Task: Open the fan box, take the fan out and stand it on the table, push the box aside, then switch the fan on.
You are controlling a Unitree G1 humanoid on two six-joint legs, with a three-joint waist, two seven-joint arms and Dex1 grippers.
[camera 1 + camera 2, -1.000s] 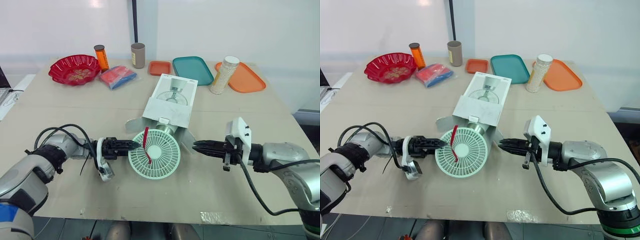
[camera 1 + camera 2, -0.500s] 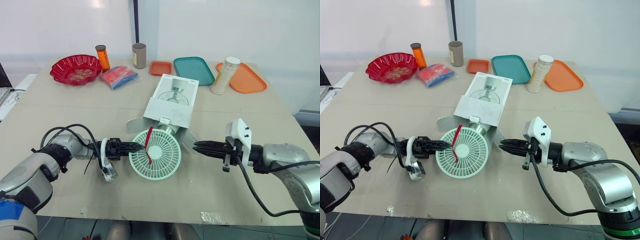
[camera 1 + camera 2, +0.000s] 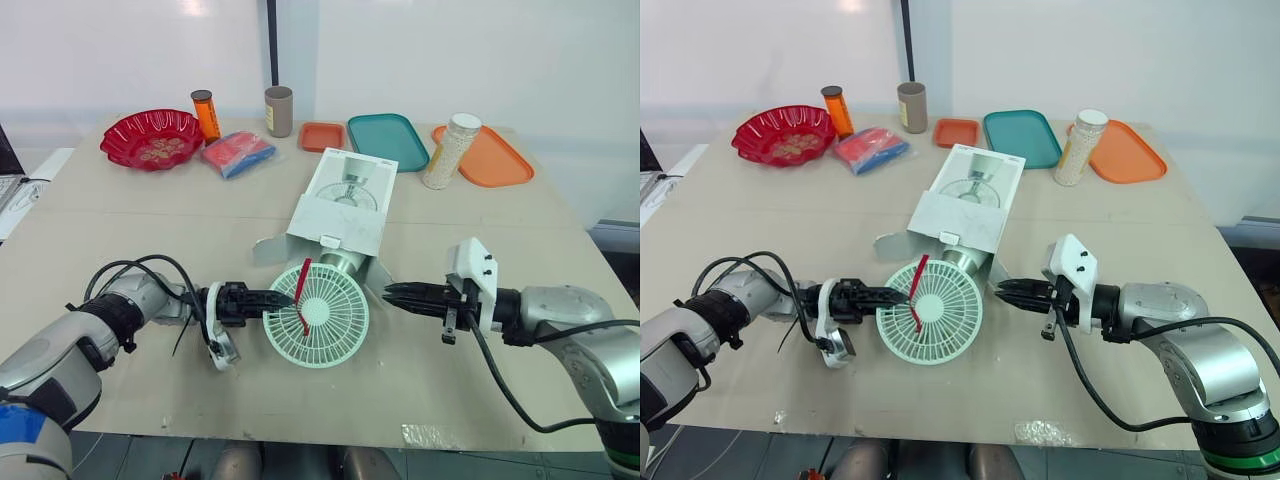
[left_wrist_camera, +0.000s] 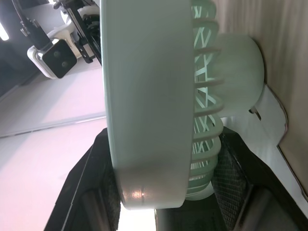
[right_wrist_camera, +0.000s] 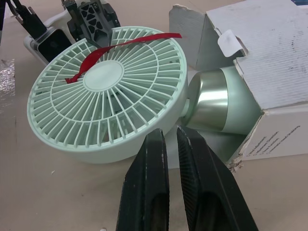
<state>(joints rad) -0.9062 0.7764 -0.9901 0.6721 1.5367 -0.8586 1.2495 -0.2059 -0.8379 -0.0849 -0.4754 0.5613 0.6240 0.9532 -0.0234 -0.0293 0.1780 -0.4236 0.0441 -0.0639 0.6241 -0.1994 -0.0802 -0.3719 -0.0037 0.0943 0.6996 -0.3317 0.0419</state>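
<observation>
Pictured on the bench (image 3: 480,250): fan box (image 3: 345,205), flaps spread, and fan (image 3: 320,315) half out of its mouth, base hidden inside. Clamped on the grille rim: left tool (image 3: 283,297). Closed and empty beside the fan's neck: right tool (image 3: 392,293). Best to pull straight out, bracing the box against following.
</observation>
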